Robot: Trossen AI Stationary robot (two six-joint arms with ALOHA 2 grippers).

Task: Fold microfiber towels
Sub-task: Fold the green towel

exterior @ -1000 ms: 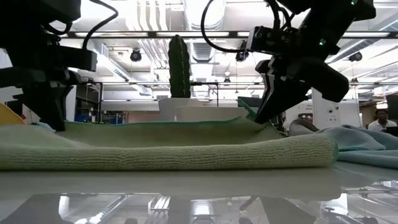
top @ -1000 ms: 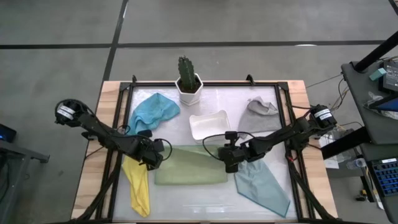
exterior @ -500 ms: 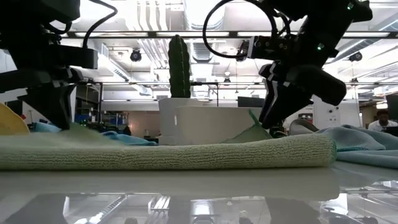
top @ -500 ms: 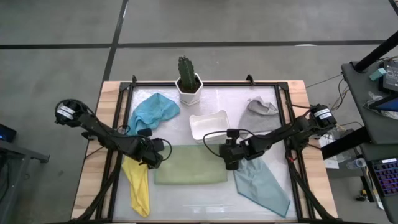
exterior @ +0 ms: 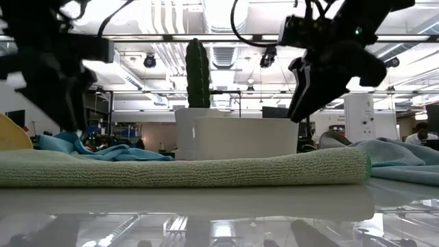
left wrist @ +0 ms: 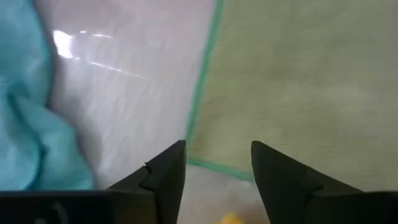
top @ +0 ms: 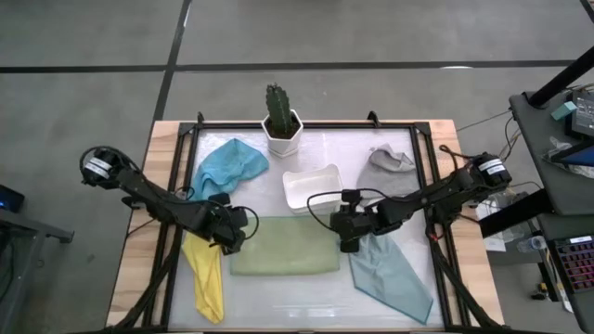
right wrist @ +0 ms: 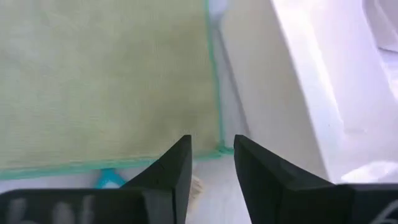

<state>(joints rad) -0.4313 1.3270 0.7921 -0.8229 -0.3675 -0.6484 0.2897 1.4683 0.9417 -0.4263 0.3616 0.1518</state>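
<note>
- High view shows me the olive green towel (top: 284, 256) lying flat in a wide band near the middle of the table (top: 158, 148), its edges squared as if 1 fold is already in it.
- My left gripper (top: 236, 235) sits at that towel's left end and my right gripper (top: 346, 235) at its right end, 1 per end, which I judge suits letting go of a folded edge evenly.
- In the left wrist view the 2 fingers (left wrist: 163, 176) stand spread above the towel's corner with nothing between them.
- In the right wrist view the fingers (right wrist: 171, 171) stand slightly parted over the opposite corner, also holding nothing.
- Low view confirms the towel rests as a thick doubled layer on the table, both claws lifted clear above it.
- Around it: the blue towel (top: 225, 168) bunched behind the left gripper, the yellow towel (top: 206, 276) under the left arm, the pale teal towel (top: 392, 276) just right of the right gripper, and the grey towel (top: 389, 162) at the back right.
- The white tray (top: 313, 186) sits just behind the olive towel, close to the right gripper, and the potted cactus (top: 279, 121) stands behind it; I judge the tray the likeliest thing to bump.
</note>
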